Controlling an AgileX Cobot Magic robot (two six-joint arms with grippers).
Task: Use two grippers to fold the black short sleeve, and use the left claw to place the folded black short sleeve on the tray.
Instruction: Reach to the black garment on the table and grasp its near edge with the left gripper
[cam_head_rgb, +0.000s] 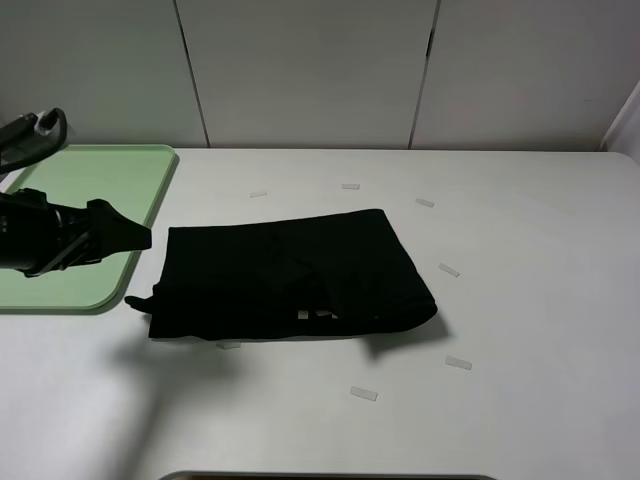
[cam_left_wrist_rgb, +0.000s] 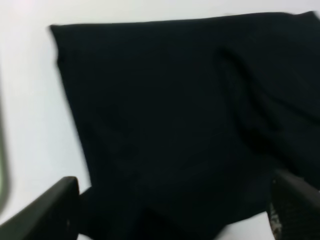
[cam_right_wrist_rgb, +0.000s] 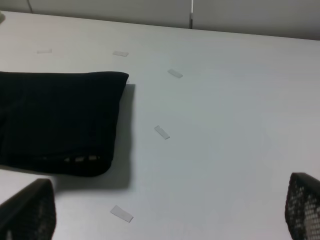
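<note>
The black short sleeve (cam_head_rgb: 285, 275) lies folded into a flat rectangle in the middle of the white table, with a small flap sticking out at its near left corner. The light-green tray (cam_head_rgb: 90, 175) lies at the far left. My left claw (cam_head_rgb: 140, 238) hangs over the tray's right edge, pointing at the shirt's left side and a little apart from it. In the left wrist view the left claw (cam_left_wrist_rgb: 175, 210) is open, its fingers wide apart above the black cloth (cam_left_wrist_rgb: 175, 110) and holding nothing. My right gripper (cam_right_wrist_rgb: 170, 215) is open over bare table, beside the shirt's folded end (cam_right_wrist_rgb: 60, 120); the high view does not show it.
Several small white tape strips (cam_head_rgb: 448, 270) lie on the table around the shirt. A grey and black part of my left arm is above the tray at the far left. A dark curved edge (cam_head_rgb: 330, 476) runs along the table's near side.
</note>
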